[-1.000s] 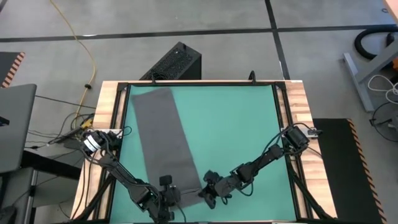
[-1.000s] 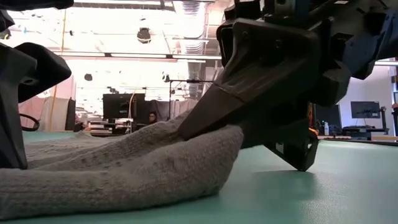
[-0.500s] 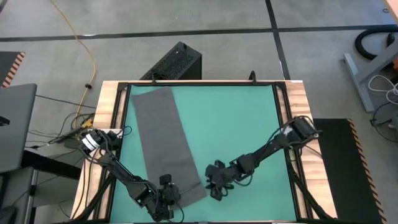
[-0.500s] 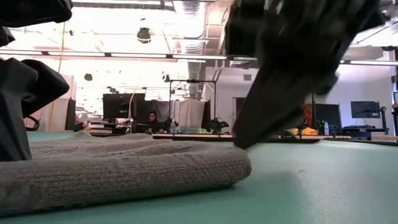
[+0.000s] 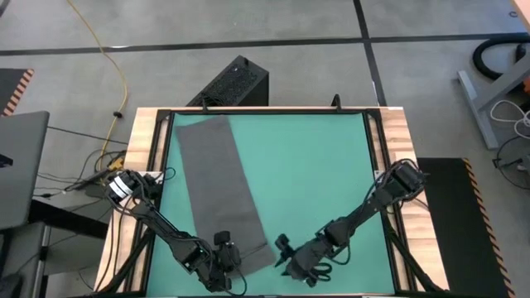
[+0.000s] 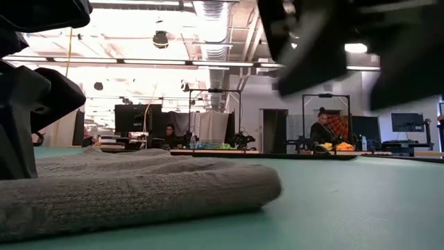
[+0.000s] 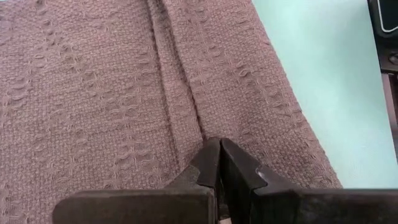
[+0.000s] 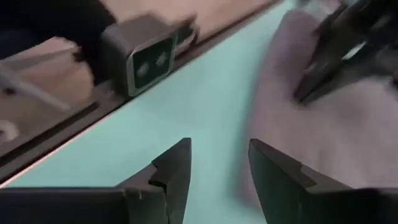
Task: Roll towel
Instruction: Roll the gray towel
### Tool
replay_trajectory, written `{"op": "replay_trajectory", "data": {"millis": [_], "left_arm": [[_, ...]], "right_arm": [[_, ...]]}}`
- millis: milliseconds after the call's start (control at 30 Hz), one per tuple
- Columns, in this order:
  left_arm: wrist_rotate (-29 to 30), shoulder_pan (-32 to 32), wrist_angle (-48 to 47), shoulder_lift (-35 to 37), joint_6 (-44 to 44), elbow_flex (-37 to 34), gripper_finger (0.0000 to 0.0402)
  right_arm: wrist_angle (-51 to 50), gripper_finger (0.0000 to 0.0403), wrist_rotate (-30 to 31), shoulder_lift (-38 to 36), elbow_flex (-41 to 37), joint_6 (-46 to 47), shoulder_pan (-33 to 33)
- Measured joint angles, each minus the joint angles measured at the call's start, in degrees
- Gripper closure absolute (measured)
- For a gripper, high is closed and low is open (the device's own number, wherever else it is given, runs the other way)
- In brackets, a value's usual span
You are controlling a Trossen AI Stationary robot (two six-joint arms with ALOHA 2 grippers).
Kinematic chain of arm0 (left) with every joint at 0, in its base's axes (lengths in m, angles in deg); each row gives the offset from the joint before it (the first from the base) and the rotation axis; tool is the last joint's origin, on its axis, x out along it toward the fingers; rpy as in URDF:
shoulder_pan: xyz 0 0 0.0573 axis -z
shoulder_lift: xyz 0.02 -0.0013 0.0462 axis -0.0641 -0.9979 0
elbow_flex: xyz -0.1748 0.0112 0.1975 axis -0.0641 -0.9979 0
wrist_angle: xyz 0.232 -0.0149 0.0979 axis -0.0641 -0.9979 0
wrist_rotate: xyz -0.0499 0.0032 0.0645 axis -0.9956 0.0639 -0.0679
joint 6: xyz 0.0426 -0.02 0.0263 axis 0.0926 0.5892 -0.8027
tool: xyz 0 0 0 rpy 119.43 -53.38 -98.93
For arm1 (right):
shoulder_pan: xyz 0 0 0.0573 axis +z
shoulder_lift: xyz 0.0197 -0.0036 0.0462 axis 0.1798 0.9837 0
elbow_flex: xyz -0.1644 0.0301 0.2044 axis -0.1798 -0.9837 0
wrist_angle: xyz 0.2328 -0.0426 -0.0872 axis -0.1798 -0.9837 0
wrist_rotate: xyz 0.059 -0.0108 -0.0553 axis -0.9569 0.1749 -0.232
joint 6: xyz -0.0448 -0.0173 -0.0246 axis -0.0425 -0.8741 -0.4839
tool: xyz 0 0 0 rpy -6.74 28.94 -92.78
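Two dark, slim, jointed arms carry thin black cables; the left arm (image 5: 137,203) bears a white band at frame left. Each has wedge-shaped dark fingers (image 8: 171,171).

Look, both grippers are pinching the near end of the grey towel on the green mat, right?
Not quite. Only the left gripper is pinching the towel: the left wrist view shows its fingers shut on the cloth. The right gripper is open and holds nothing; the right wrist view shows bare green mat between its fingers, with the towel off to one side. The rest is right.
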Motion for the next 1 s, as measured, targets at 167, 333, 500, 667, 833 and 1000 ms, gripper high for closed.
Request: {"op": "replay_trajectory", "data": {"millis": [167,333,500,667,833,1000], "left_arm": [[-1.19,-0.58,2.93,-0.14,-1.79,-0.05,0.0401],[-1.47,-0.86,3.48,-0.16,-1.97,-0.01,0.0401],[-1.05,-1.32,3.70,-0.16,-2.79,-0.03,0.0401],[2.18,-1.38,4.89,-0.28,-4.95,-0.07,0.0399],[0.73,-1.52,2.49,3.44,-7.64,-0.25,0.0368],[1.95,-1.20,-0.66,10.64,-7.73,-0.27,0.0326]], "right_arm": [[3.06,0.0202,2.27,1.94,0.13,-1.00,-0.84],[3.91,0.0197,1.91,3.94,0.13,1.29,-1.71],[3.76,0.0197,1.80,5.82,0.13,2.48,-1.95],[3.87,0.0197,2.10,7.31,0.20,4.69,-2.14],[2.73,0.0198,2.18,7.37,0.24,8.55,-2.84],[0.64,0.0225,1.83,7.35,0.29,12.65,-3.86]]}}
